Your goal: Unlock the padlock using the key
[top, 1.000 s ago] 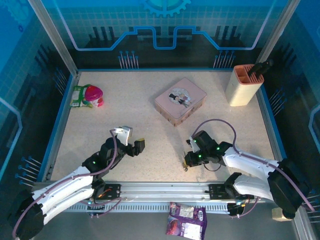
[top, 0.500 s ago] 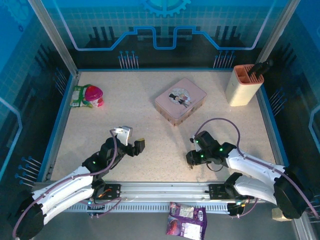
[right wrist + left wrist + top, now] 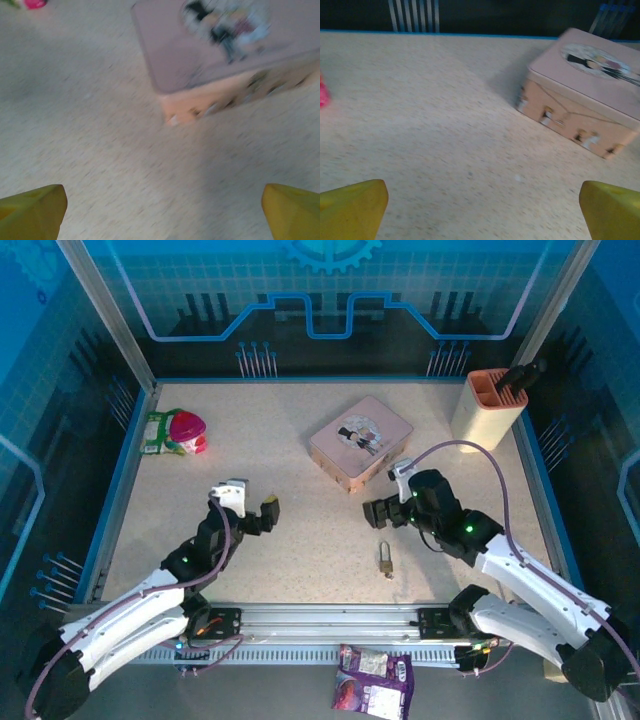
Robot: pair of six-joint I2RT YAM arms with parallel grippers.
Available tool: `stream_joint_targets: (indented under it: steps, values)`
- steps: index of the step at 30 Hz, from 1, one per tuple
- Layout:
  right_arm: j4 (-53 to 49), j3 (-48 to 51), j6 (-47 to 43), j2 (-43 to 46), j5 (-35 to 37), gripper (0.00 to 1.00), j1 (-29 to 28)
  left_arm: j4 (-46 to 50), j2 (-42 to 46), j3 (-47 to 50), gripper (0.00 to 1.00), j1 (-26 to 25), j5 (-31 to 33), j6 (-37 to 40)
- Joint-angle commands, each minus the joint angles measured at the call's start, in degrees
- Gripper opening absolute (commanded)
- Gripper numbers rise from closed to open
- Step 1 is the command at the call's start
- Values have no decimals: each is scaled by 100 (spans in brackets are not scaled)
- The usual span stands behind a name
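The small brass padlock lies flat on the speckled table near the front edge, with nothing touching it. A dark speck at its near end may be the key; I cannot tell it apart. My right gripper hangs open behind the padlock, between it and the pink tin, and is clear of both. In the right wrist view its yellow fingertips stand wide apart over bare table. My left gripper is open at centre left, well to the left of the padlock, its fingertips spread over bare table.
A pink tin with cartoon figures sits behind the middle of the table and also shows from the left wrist and the right wrist. A beige holder stands at back right. A green printed packet and a pink-lidded tub lie at the left.
My right gripper opened, let go of the padlock and drew back towards the tin, leaving the padlock on the table. My left gripper opened wider and shifted slightly back and left.
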State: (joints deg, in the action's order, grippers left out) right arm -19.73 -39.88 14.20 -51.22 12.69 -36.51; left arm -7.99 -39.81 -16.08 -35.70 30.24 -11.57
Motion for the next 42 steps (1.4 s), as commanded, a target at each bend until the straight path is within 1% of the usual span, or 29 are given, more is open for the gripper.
stream_joint_targets:
  steps: [1,3,4,5,7,9,10,11,13,15,16,17,19,21,24,26,30,31,33,36,37,38,39,41,42]
  values:
    - [1365,425,-1299,79,1084,100,128,-374,62,-94,99,64,960,760]
    - [2116,775,-1771,202,1088,100,297,-874,25,120,99,144,1373,1177]
    - [2408,920,-1907,315,1020,100,416,-1175,-15,221,99,231,1582,1357]
    - [2735,1086,-2036,446,950,100,532,-1324,-54,263,99,381,1659,1493]
    - [3450,1513,-2315,639,886,100,695,-1565,-141,323,99,699,1540,1682]
    - [4646,2078,-2699,719,715,100,859,-1881,-259,424,99,952,1469,1875]
    - [5284,2412,-2882,714,514,100,1000,-2193,-346,529,99,1095,1390,2028]
    - [5844,2730,-2919,690,262,99,1165,-2461,-443,642,99,1251,1297,2133]
    - [6520,3124,-2737,601,77,100,1478,-2709,-645,756,99,1551,1116,2092]
    - [6743,3292,-2668,377,22,100,1754,-2918,-903,833,99,1863,867,1776]
    - [6809,3342,-2745,209,-24,100,1834,-3180,-1063,906,99,2050,610,1569]
    - [6912,3378,-2766,33,-21,100,1874,-3513,-1263,1047,99,2222,237,1506]
    - [7177,3407,-2740,-286,-79,100,1895,-4074,-1709,1141,99,2435,-105,1498]
    - [7412,3396,-2833,-682,-216,100,1904,-4430,-2067,1118,99,2473,-389,1715]
    - [7913,3381,-2771,-1262,-154,100,1911,-4596,-2523,913,99,2558,-845,1826]
    - [8319,3402,-2756,-1673,-136,100,1915,-4926,-2857,853,99,2584,-1061,1893]
    - [9155,3434,-2630,-2526,-113,100,1966,-6107,-3644,898,99,2670,-1308,2018]
    - [9505,3447,-2685,-2771,-103,100,1971,-6204,-3759,866,99,2674,-1267,2027]
    - [10039,3455,-2767,-3232,-102,100,1974,-5803,-3631,765,99,2678,-1407,1942]
    - [10129,3309,-2864,-3642,-89,100,1968,-5677,-3697,644,99,2698,-1473,1937]
    - [10129,3240,-2851,-3717,-28,100,1985,-5701,-3746,641,99,2750,-1600,1849]
    - [10119,3222,-2790,-3728,104,100,2002,-5912,-3923,644,99,2836,-1842,1789]
    - [10128,3214,-2693,-3757,116,100,2072,-6161,-4213,660,99,2872,-1906,1750]
    - [10129,3208,-2548,-3803,37,99,2201,-7121,-4962,715,99,2885,-1892,1749]
    - [10129,3192,-2530,-3807,-24,100,2239,-7240,-5254,643,99,2892,-1892,1747]
